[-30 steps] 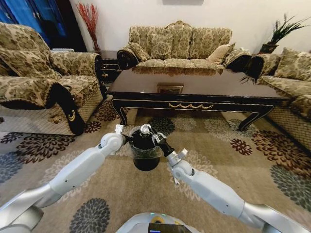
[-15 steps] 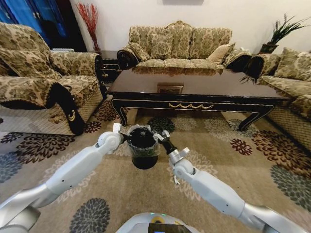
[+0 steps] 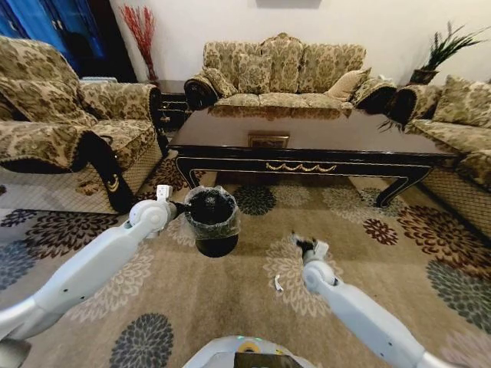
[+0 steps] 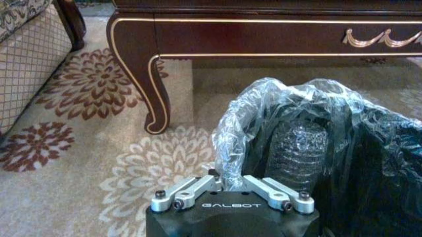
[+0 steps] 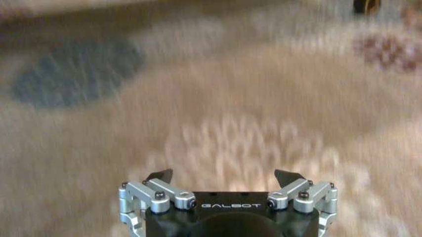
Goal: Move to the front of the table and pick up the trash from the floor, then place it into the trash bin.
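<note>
Left gripper (image 4: 228, 183) clamped on plastic-lined rim of small round black trash bin w/ thin clear liner (image 3: 211, 221), holding it off the patterned carpet (image 3: 230, 299), in front of long low dark glossy wood worktop w/ curved legs & gold scroll trim (image 3: 307, 142), near its left front leg. Right gripper (image 5: 224, 178) spread wide, empty, over carpet, well apart from bin on right side. Small white scrap (image 3: 278, 285) on carpet just beside right arm.
</note>
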